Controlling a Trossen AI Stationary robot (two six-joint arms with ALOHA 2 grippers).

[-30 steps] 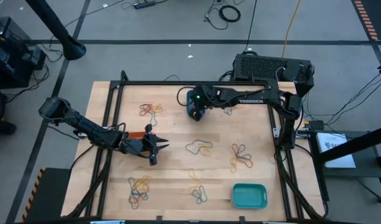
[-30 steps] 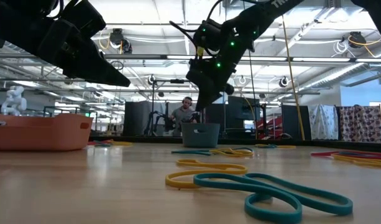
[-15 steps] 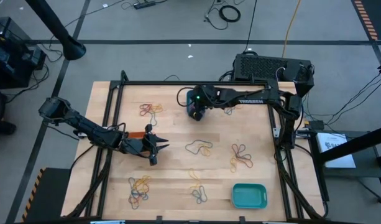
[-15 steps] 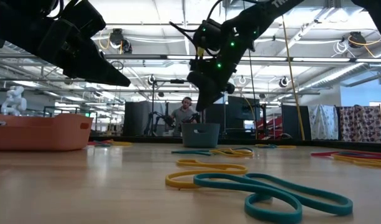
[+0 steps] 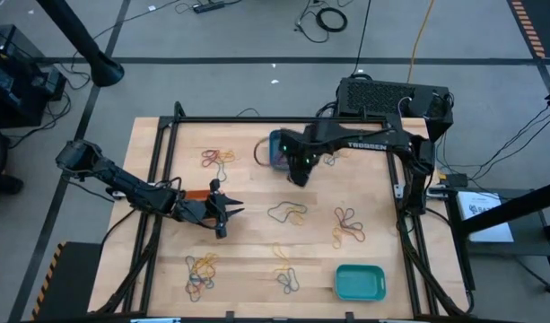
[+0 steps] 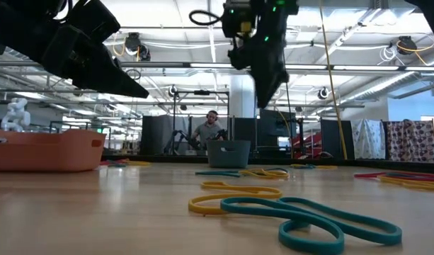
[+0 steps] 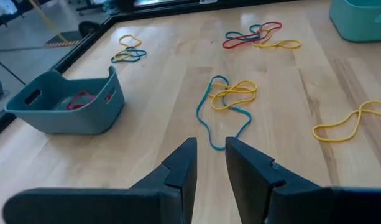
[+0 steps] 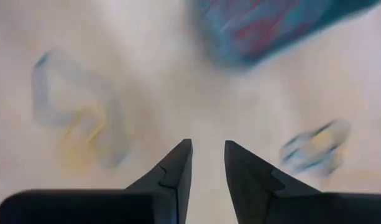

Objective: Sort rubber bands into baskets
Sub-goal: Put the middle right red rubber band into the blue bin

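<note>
My right gripper point(image 5: 299, 176) hangs above the table point(image 5: 248, 238), just beside the dark teal basket point(image 5: 279, 148); its fingers point(image 8: 171, 171) stand a little apart and hold nothing; red bands lie inside this basket. My left gripper point(image 5: 228, 212) waits near the orange basket point(image 6: 45, 149), fingers slightly apart, empty. A blue and yellow band point(image 5: 287, 213) lies between both grippers; the turquoise basket point(image 5: 360, 283) sits at the near right corner.

Right wrist view blurred — teal basket point(image 8: 271, 25), bands smeared.
</note>
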